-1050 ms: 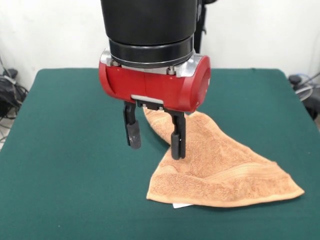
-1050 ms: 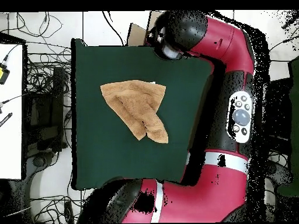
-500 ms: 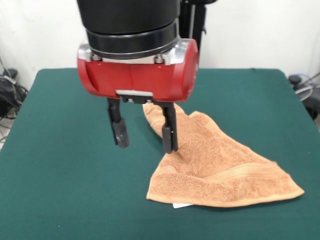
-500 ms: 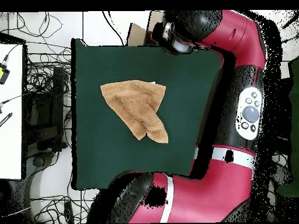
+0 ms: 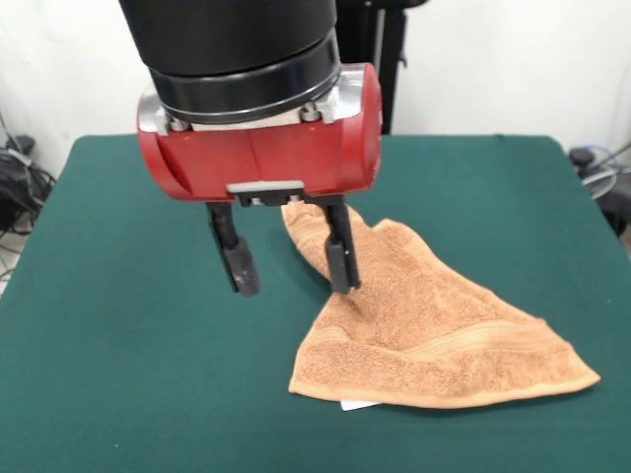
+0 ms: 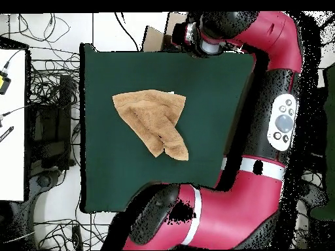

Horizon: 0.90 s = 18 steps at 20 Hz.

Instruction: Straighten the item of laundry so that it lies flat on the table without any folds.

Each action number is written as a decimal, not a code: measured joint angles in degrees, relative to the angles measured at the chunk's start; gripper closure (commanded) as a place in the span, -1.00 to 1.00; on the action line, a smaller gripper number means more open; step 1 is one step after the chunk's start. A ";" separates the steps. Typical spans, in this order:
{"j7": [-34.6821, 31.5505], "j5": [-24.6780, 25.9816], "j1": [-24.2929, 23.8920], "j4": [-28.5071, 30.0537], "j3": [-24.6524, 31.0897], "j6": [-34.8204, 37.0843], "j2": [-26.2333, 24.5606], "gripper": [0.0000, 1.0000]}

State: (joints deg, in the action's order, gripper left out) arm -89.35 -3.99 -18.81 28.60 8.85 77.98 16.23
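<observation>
One folded towel [image 5: 434, 320] on one green table [image 5: 128, 374], one hand [image 5: 293, 276] spread wide, holding nothing.

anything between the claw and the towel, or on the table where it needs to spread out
Nothing visible. The open claw hangs empty high up, off to one side of the folded towel, with only air between them, and the green table around the towel is bare cloth.

Front view: folded orange-tan terry-cloth towel [image 5: 434, 325] lies on dark green felt-covered bench [image 5: 128, 345], right of centre, toward the near edge. Red and black end effector [image 5: 289, 266] hangs high on the near side, fingers apart, one finger in front of the towel's far left part.
</observation>
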 measured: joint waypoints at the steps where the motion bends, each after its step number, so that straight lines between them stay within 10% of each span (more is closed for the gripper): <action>1: 0.43 0.02 0.01 -0.52 0.22 0.56 -0.28 -1.00; 18: 4.06 -1.81 -0.09 -5.69 5.50 6.56 -5.55 -1.00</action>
State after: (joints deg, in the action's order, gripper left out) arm -85.29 -5.81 -18.90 22.91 14.35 84.54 10.68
